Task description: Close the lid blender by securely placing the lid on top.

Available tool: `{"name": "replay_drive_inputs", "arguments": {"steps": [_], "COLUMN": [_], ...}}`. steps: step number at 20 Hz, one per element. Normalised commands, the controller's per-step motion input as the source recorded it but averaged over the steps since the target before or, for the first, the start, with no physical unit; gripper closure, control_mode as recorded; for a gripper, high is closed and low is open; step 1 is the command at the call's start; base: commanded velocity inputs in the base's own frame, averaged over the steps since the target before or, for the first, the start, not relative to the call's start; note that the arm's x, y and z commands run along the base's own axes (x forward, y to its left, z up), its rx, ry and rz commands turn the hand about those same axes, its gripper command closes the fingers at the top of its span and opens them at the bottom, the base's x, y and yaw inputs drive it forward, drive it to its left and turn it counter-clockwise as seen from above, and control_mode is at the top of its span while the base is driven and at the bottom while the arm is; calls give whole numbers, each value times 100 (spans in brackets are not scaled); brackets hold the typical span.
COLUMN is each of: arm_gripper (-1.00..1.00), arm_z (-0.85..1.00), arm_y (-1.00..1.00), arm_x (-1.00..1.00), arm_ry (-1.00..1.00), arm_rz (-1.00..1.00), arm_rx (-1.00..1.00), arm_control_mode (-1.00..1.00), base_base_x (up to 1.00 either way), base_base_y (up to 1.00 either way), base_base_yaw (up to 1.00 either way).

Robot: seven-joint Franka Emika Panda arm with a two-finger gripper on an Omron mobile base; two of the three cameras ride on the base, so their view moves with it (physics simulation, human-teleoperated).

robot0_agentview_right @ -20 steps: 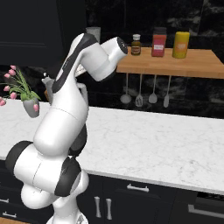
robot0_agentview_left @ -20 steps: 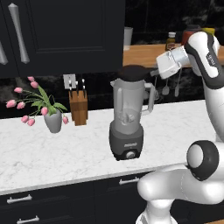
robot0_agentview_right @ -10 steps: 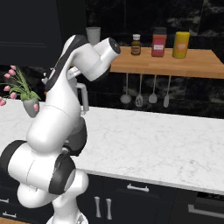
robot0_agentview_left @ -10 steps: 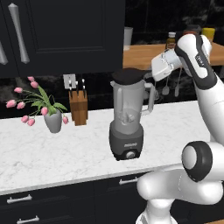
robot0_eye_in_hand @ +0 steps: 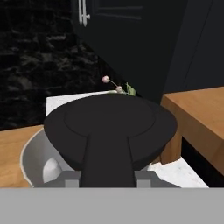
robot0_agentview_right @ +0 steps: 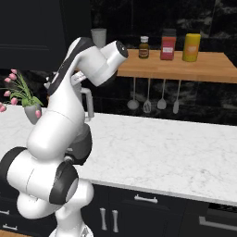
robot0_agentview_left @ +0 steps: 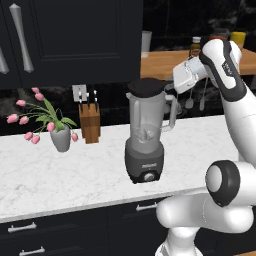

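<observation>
One lid: the black round lid (robot0_agentview_left: 146, 87) is held just above the mouth of the blender (robot0_agentview_left: 146, 137), not yet down on the jar rim.
Lid in hand view: the disc (robot0_eye_in_hand: 111, 127) fills the middle, its tab pointing down toward the camera, with the pale jar rim showing below its left edge.
Gripper: the gripper (robot0_agentview_left: 169, 90) sits at the lid's right edge, just above the jar handle; its jaws are drawn close together, pinching the lid's tab.
Blender position: it stands on the white marble counter (robot0_agentview_left: 75, 175), its dark base near the front edge, knob facing forward.
Left of blender: a wooden knife block (robot0_agentview_left: 90, 122) stands near the back wall, and further left a grey vase of pink tulips (robot0_agentview_left: 59, 136); both are apart from the jar, with bare marble between.
Right of blender: open counter runs to the right, seen wide and bare in the right base view (robot0_agentview_right: 176, 148).
Above: a dark upper cabinet (robot0_agentview_left: 75, 40) hangs over the counter's left part, its lower edge above the lid.
Shelf: a wooden shelf (robot0_agentview_right: 185, 67) behind the arm carries bottles and jars, with utensils (robot0_agentview_right: 148, 97) hanging beneath it, well behind the blender.
Arm: the white arm (robot0_agentview_right: 69, 106) rises on the blender's right and bends over toward the lid.
</observation>
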Motion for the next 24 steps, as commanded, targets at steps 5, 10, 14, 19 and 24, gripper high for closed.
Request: {"name": "replay_drive_inputs", "arguments": {"steps": [5, 10, 14, 19, 24], "arm_gripper": [100, 100, 100, 100, 100], "arm_z": [-12, -21, -23, -16, 1], "arm_y": [0, 1, 3, 1, 0], "arm_x": [11, 11, 12, 5, 0], "arm_ry": [0, 0, 0, 0, 3], "arm_rz": [0, 0, 0, 0, 0], "arm_rx": [0, 0, 0, 0, 0], "arm_control_mode": [-100, -100, -100, -100, -100], "base_base_x": [0, 0, 0, 0, 0], "base_base_y": [0, 0, 0, 0, 0], "base_base_yaw": [0, 0, 0, 0, 0]}}
